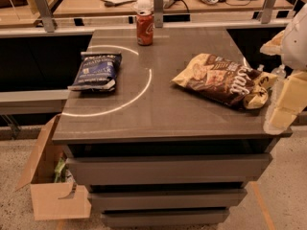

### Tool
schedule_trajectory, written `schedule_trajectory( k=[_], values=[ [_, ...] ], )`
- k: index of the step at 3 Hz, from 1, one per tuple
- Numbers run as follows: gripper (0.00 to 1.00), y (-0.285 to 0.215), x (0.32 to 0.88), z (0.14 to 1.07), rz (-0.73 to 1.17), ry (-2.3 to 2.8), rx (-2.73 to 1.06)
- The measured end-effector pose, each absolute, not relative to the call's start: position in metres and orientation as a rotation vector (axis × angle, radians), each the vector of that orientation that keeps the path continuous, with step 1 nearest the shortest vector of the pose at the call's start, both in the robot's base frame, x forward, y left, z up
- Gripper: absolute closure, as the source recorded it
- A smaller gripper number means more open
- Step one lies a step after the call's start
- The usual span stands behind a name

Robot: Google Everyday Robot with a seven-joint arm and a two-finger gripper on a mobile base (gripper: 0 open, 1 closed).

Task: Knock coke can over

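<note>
The coke can (145, 27) stands upright near the far edge of the grey table (158, 114); it is red with white lettering and a silver top. My gripper (284, 110) hangs at the far right, over the table's right edge and beside the brown chip bag. It is far from the can, to the can's right and nearer the front. The pale arm (296, 37) rises above it at the frame's edge.
A dark blue chip bag (96, 71) lies on the table's left side. A brown-and-yellow chip bag (221, 79) lies on the right. A cardboard box (53, 186) stands on the floor at the front left. A railing and desks stand behind the table.
</note>
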State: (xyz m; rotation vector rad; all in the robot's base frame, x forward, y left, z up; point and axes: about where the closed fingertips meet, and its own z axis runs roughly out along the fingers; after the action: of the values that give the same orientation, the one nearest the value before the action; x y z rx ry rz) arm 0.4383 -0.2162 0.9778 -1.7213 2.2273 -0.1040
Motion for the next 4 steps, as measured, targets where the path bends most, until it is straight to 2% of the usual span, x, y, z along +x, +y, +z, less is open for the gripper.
schedule_trajectory(
  k=[2, 3, 4],
  values=[
    [0.00, -0.212, 0.450, 0.977, -0.044, 2.181, -1.634],
    [0.00, -0.208, 0.488, 0.979, 0.104, 2.064, -1.423],
    [0.00, -0.190, 0.554, 0.987, 0.304, 1.916, -1.133]
  ],
)
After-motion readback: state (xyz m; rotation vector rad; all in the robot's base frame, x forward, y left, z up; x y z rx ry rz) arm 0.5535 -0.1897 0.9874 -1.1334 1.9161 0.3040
